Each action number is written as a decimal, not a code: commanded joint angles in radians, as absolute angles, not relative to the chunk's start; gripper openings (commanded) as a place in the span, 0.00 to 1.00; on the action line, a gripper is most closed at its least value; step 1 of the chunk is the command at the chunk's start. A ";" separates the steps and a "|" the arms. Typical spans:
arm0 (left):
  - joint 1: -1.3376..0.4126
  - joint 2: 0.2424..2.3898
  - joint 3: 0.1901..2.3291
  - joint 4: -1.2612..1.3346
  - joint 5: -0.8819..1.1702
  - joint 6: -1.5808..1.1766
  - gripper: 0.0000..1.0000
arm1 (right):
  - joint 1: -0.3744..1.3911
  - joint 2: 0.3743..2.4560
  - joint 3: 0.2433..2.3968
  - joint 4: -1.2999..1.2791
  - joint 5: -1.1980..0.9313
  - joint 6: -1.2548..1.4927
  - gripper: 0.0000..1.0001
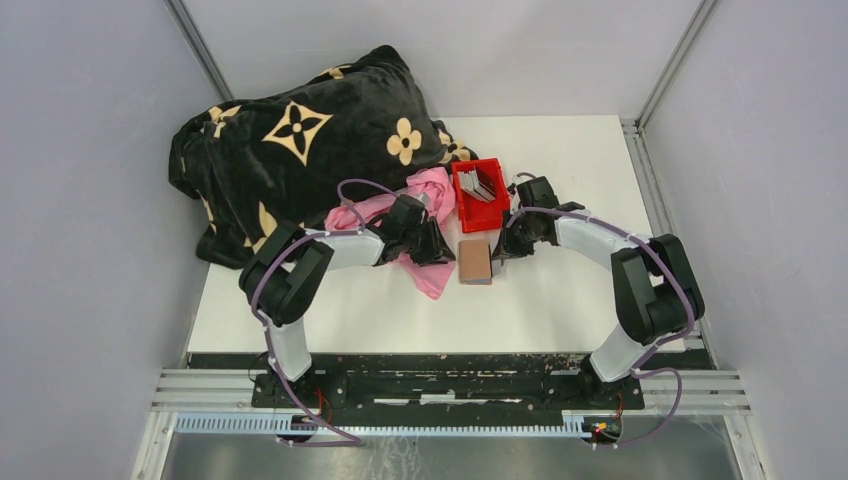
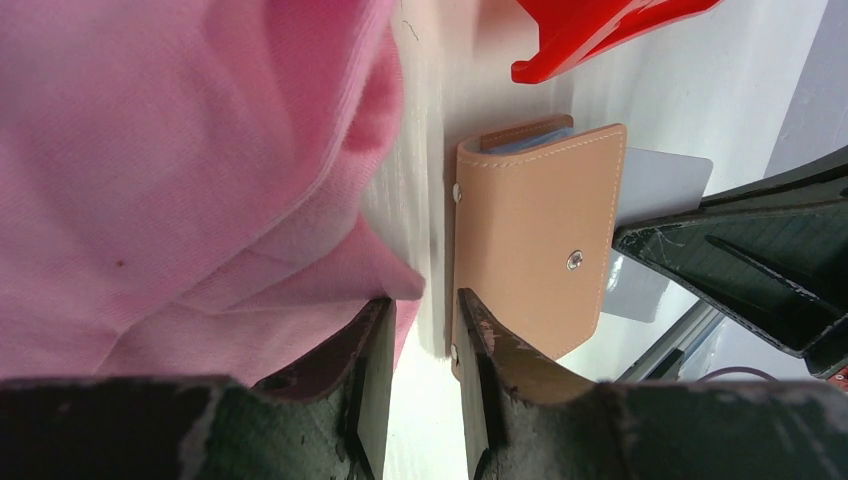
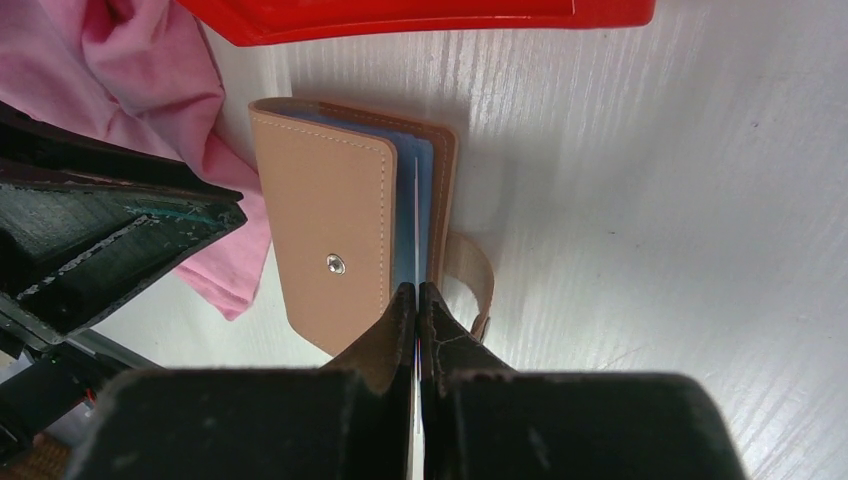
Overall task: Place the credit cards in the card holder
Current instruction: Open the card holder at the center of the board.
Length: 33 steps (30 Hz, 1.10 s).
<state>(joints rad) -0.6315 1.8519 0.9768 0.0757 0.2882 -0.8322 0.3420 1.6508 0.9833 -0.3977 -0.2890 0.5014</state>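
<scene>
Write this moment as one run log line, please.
left gripper: open, beside card holder | right gripper: shut on credit card, card partly inside holder

Tan card holder [image 1: 474, 262] is laid flat, cover partly shut. One pale credit card [image 2: 662, 183] is seen protruding from its open side.

A white table [image 1: 560, 300] sits inside an enclosure of plain pale grey panels: a left wall [image 1: 90, 200], a far wall [image 1: 480, 50] and a right wall [image 1: 770, 150]. Aluminium posts [image 1: 200, 48] run up the two far corners. Along the table's near edge lie a black plate [image 1: 450, 362] and slotted aluminium rails [image 1: 450, 385], with a grey metal surface [image 1: 450, 455] nearer still. The light is even and soft, casting only faint shadows.
</scene>
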 commanded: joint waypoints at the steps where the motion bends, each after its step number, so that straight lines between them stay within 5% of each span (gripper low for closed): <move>1: -0.643 1.862 1.015 0.075 0.275 -0.790 0.35 | 0.339 1.660 0.966 -0.339 -0.316 0.521 0.01; 33: -0.682 1.865 0.994 0.015 0.285 -0.758 0.34 | 0.336 1.581 0.943 -0.219 -0.436 0.651 0.01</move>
<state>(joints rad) -0.6636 1.8561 0.9771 0.0395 0.2871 -0.8188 0.3363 1.6413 0.9081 -0.2630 -0.3935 0.6285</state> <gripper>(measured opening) 0.342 0.015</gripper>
